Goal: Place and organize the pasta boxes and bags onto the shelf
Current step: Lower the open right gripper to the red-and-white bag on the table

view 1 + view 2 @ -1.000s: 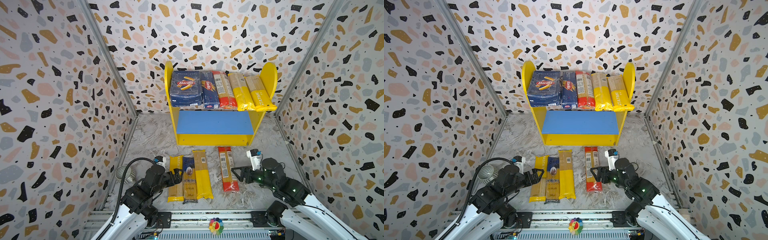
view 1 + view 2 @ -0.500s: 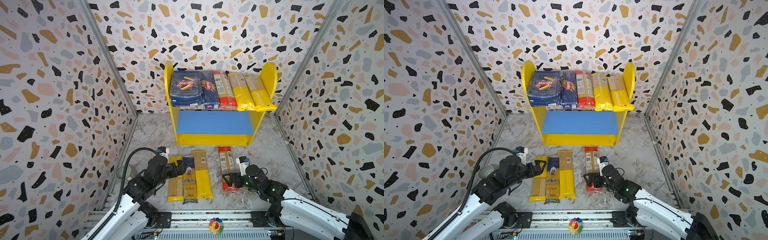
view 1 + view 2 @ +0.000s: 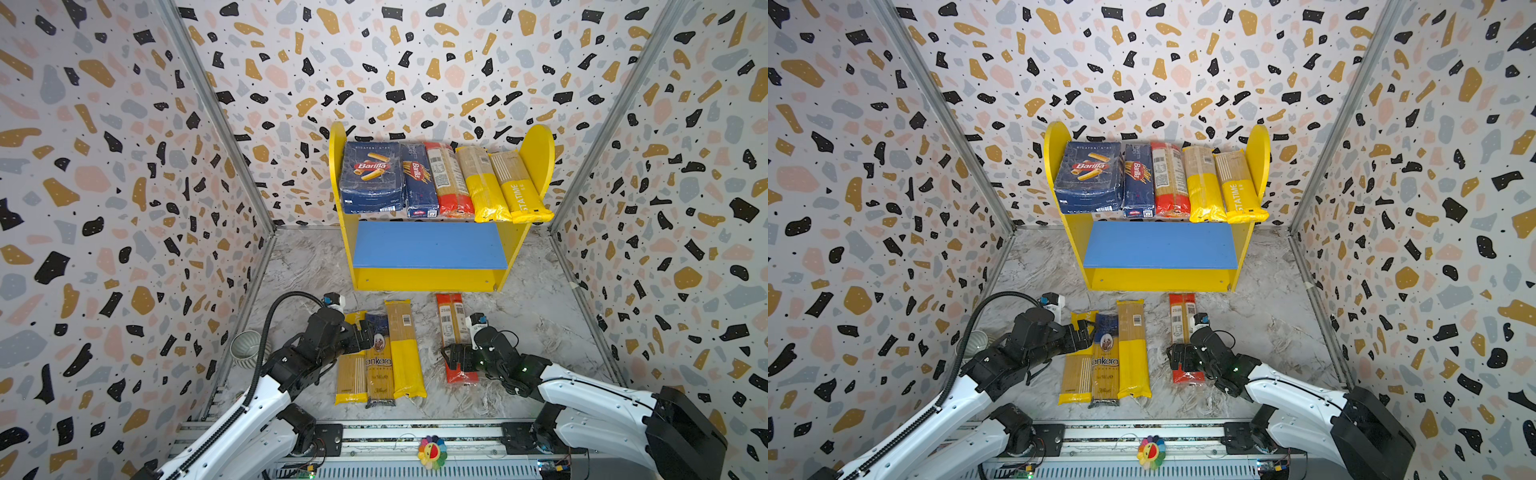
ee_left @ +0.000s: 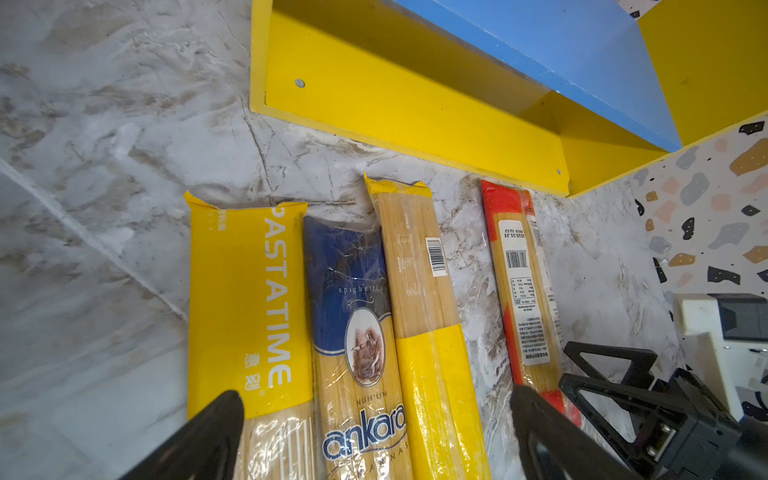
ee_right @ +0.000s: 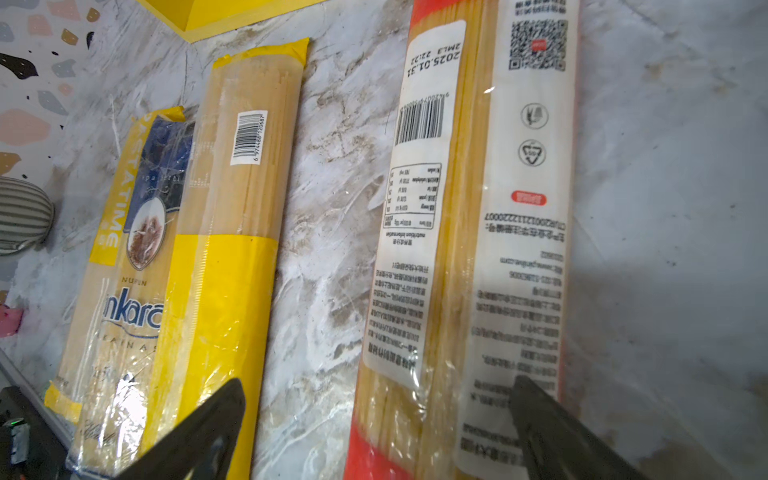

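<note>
Glossy crinkled plastic wraps the ankara bag [image 4: 357, 332]; the shelf [image 4: 415, 112] looks matt, perhaps painted wood.

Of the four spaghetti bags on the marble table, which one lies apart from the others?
The clear bag with red-orange ends and barcode labels: it lies alone, rightmost. The yellow PASTATIME bag, dark blue ankara bag and yellow-banded bag lie pressed together.

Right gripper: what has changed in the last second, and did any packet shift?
The right gripper swung left, from beside the red-orange packet to above its near half, jaws open, gripping nothing. The left gripper edged forward over the PASTATIME bag and ankara bag, also open. No packet shifted, and the shelf holds the same items.
</note>
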`<state>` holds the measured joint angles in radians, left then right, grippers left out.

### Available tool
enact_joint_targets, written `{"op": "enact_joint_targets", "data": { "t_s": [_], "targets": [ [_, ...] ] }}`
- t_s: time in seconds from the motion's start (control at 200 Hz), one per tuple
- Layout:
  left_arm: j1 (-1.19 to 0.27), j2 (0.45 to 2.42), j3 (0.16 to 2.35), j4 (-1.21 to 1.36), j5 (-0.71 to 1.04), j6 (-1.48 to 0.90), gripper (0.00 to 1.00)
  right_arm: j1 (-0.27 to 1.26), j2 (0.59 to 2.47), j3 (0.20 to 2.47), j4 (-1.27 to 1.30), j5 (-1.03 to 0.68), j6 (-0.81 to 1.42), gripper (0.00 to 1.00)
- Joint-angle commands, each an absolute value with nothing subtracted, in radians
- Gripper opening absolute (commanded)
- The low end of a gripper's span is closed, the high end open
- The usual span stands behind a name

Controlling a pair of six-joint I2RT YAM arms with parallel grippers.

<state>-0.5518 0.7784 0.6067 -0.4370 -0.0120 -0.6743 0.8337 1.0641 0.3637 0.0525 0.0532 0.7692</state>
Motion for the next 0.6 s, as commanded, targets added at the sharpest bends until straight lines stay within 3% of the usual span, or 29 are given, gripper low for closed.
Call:
{"op": "enact_joint_targets", "data": {
  "t_s": [0.0, 0.295, 0.596],
  "targets": [
    [-0.548, 0.801, 0.653, -0.376, 0.022, -0.646, 0.99, 0.851, 1.086, 0.394, 0.108, 0.052, 0.803, 1.0],
    [-0.548, 0.803, 0.632, -0.351, 0.052, -0.681, 0.99, 0.923, 1.15, 0.419, 0.108, 0.064, 0.827, 0.99],
    [-0.548, 0.672, 0.538, -0.388, 0.022, -0.716, 0.99, 0.925, 1.146, 0.449, 0.008, 0.112, 0.795, 0.99]
  ]
}}
